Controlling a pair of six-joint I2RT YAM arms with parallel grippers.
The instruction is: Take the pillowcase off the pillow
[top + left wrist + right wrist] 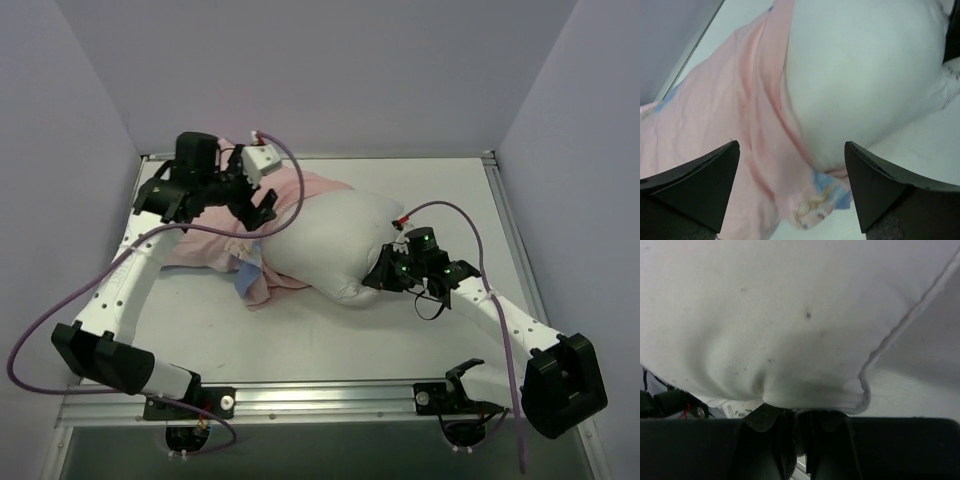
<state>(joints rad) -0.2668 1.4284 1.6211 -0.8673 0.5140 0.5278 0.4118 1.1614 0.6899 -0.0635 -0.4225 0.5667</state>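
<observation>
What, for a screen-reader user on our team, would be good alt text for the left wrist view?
A plump white pillow fills the upper right, with the pillowcase, pale pink side out, bunched along its left edge; a scrap of blue print shows at the bottom. The left gripper has its two dark fingers in the lower corners, open and holding nothing.

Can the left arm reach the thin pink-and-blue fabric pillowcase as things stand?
Probably yes. The left gripper hangs open right over the pillowcase, at its bunched pink edge beside the plump white pillow, with nothing between. The right gripper pinches the pillow's far corner, clear of that path.
</observation>
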